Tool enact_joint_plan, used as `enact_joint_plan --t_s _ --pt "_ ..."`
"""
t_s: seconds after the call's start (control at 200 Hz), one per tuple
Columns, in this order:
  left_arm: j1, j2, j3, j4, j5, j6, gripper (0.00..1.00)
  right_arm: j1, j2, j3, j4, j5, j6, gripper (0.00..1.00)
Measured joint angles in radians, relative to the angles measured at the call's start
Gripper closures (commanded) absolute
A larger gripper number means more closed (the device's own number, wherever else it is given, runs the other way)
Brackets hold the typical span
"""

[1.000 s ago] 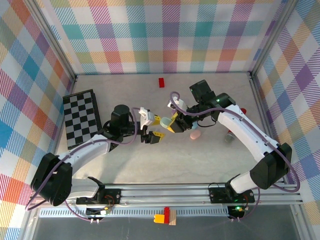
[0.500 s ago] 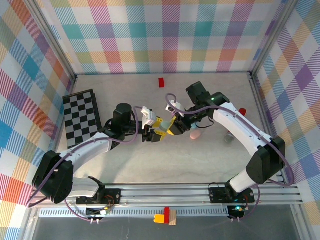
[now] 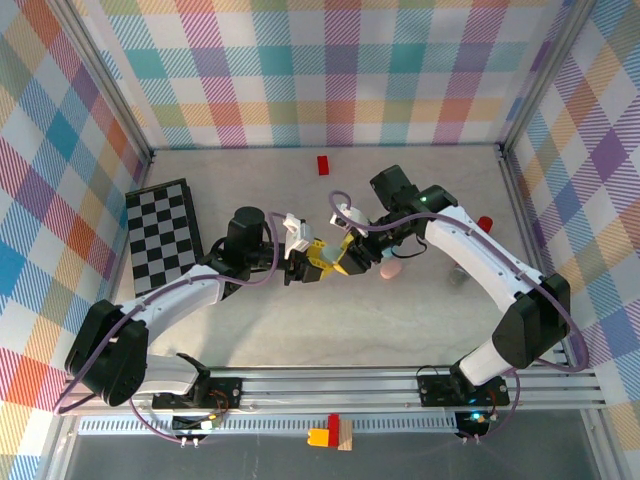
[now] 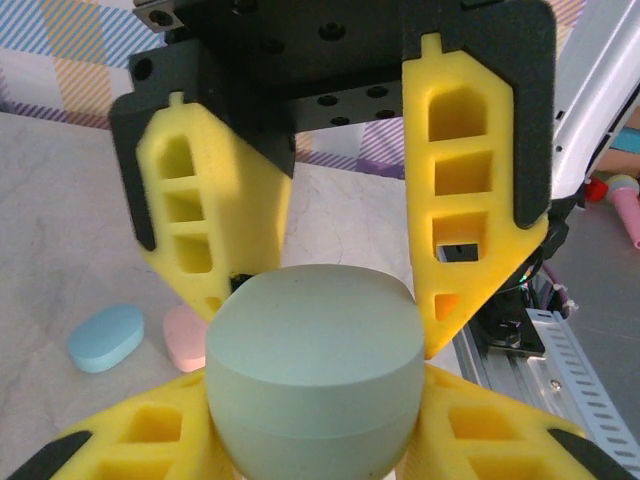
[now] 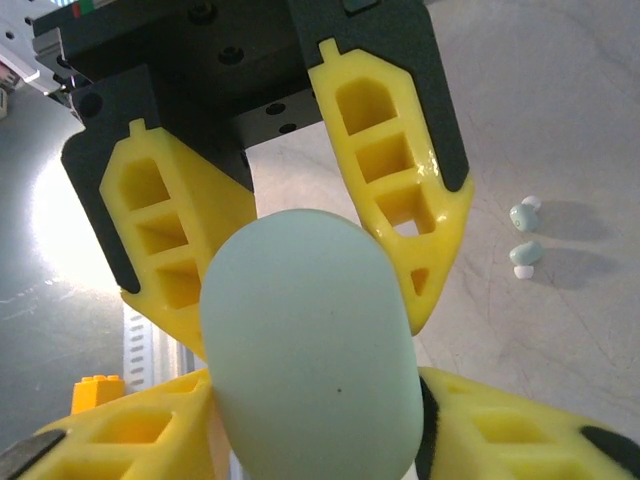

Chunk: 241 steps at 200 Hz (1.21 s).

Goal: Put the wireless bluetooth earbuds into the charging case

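Clamping mint case [image 4: 312, 370] in L gripper [image 3: 303, 268], jaws closed on one end, w/ R gripper [image 3: 347, 254] straddling the case's opposite end, unclear if pinching or merely flanking. Leaving two mint earbuds [image 5: 524, 214] lying on the table [image 3: 300, 330] well apart from the case; prob. mid-handover, so best holding L grip square & firm, drawing R straight back off the case w/o twisting it. Working w/ open table on most sides of the case, pink case [image 4: 185, 335] & blue case [image 4: 105, 338] resting beyond it, both clear of the jaws, enclosure walls [image 3: 340, 70] well off.
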Motion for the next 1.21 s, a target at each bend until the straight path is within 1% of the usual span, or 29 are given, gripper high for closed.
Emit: enact_joint_plan --t_s 0.09,0.155,0.645,0.86,1.01,1.115,1.205 --pt "0.0 0.002 0.0 0.0 0.003 0.008 0.73 0.0 -0.004 -0.008 0.016 0.009 0.005 0.39" --pt "0.0 0.002 0.0 -0.001 0.003 0.018 0.73 0.0 -0.012 -0.021 0.031 0.021 0.013 0.38" --pt "0.0 0.002 -0.001 0.001 -0.007 0.042 0.71 -0.044 -0.068 -0.036 0.08 0.047 0.106 0.28" --pt "0.0 0.001 -0.01 0.016 -0.005 0.041 0.71 -0.086 -0.1 -0.052 0.154 0.067 0.185 0.27" --pt "0.0 -0.001 -0.032 0.037 -0.01 0.026 0.71 -0.108 -0.118 -0.054 0.187 0.016 0.216 0.24" --pt "0.0 -0.001 -0.035 0.05 -0.014 0.009 0.71 -0.12 -0.157 -0.085 0.227 -0.059 0.238 0.23" --pt "0.004 -0.002 -0.04 0.086 -0.024 -0.016 0.71 -0.155 -0.217 -0.139 0.294 -0.127 0.314 0.23"
